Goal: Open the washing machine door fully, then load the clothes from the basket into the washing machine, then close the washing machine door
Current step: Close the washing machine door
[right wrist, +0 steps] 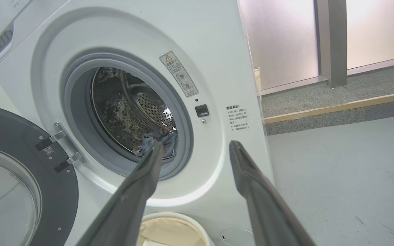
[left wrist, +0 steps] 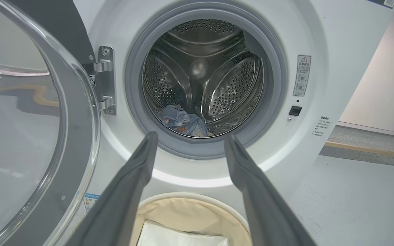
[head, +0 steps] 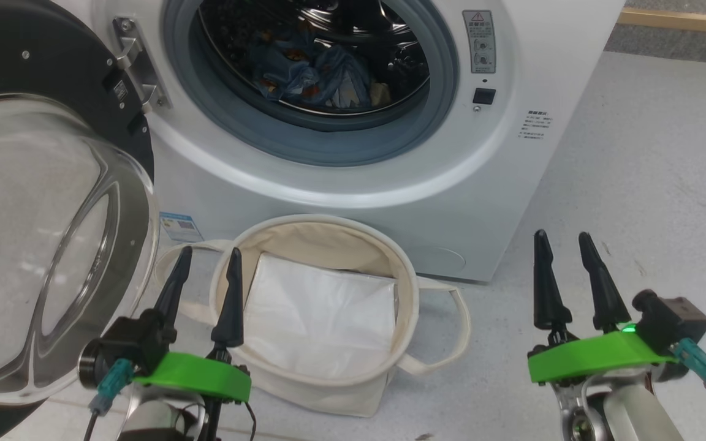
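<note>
The washing machine (head: 341, 184) stands with its door (head: 46, 233) swung wide to the left, glass bowl facing me. Light blue clothes (head: 313, 73) lie low in the steel drum, also seen as clothes (left wrist: 181, 121) and clothes (right wrist: 157, 140). In front of the machine sits the cream basket (head: 319, 229) on the floor, holding a flat white sheet (head: 322, 318). My left gripper (head: 207, 257) is open, empty, over the basket's left rim. To the right of the basket, my right gripper (head: 564, 240) is open and empty above the floor. Left gripper (left wrist: 190, 140) and right gripper (right wrist: 195, 147) both point at the machine.
Grey floor (head: 647, 184) spreads to the machine's right, with a wooden strip (head: 684, 21) at its far edge. A door hinge (head: 138, 67) and a small blue label (head: 176, 226) sit at the machine's left side. Frosted panels (right wrist: 320, 37) stand behind the floor.
</note>
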